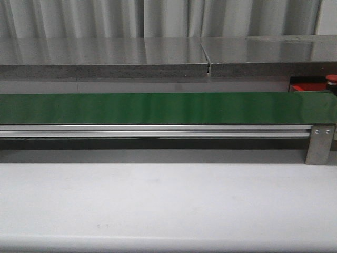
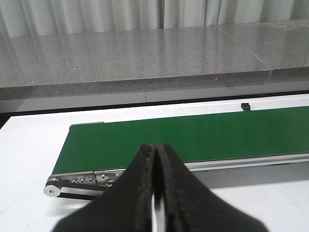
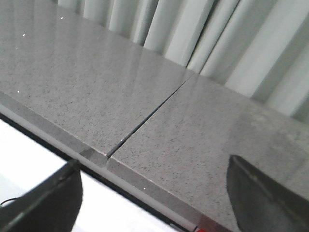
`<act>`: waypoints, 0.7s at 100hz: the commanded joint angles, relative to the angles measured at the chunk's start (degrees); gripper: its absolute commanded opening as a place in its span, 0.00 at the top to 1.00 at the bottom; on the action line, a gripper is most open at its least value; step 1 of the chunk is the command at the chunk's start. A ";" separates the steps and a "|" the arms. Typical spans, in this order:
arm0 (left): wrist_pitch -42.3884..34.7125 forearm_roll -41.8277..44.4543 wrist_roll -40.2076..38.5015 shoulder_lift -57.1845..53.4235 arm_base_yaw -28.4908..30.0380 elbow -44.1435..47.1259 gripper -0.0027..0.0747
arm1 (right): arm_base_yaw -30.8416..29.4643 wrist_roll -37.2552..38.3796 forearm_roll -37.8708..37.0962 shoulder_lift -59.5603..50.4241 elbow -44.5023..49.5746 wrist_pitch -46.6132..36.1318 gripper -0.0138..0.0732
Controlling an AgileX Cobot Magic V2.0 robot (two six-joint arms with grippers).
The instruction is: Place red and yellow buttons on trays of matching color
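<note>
Pale pleated curtains (image 1: 105,16) hang behind a grey speckled stone counter (image 1: 105,55), and a white table (image 1: 158,205) fills the foreground.

From the left wrist camera, the left gripper (image 2: 155,159) has its two black fingers (image 2: 140,193) pressed together with nothing between them, poised above the near edge of the green belt (image 1: 158,108). From the right wrist camera, the right gripper (image 3: 154,188) has its dark fingers (image 3: 53,198) spread wide apart, empty, with the counter and its seam behind them.

The green belt runs across the table on a silver rail (image 1: 152,130), with a metal bracket (image 1: 320,143) at its right end. Just beyond the belt's far right end sits a red tray (image 1: 308,86), only partly visible. A dark-red button (image 1: 331,80) shows at the tray's right, cut off by the frame edge; whether it rests on the tray cannot be told.
</note>
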 commanded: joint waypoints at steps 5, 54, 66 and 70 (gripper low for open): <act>-4.17 -0.99 -0.02 0.66 -0.40 -1.43 0.99 | 2.91 0.23 0.85 -13.42 6.63 -11.34 0.15; -4.17 -0.99 -0.02 0.66 -0.40 -1.43 0.99 | 3.89 0.23 8.56 -59.16 38.59 -20.16 0.15; -4.17 -0.99 -0.02 0.66 -0.40 -1.43 0.99 | 3.89 0.23 8.56 -68.16 46.62 -24.41 0.15; -4.17 -0.99 -0.02 0.66 -0.40 -1.43 0.99 | 3.89 0.23 8.56 -70.27 48.98 -25.36 0.17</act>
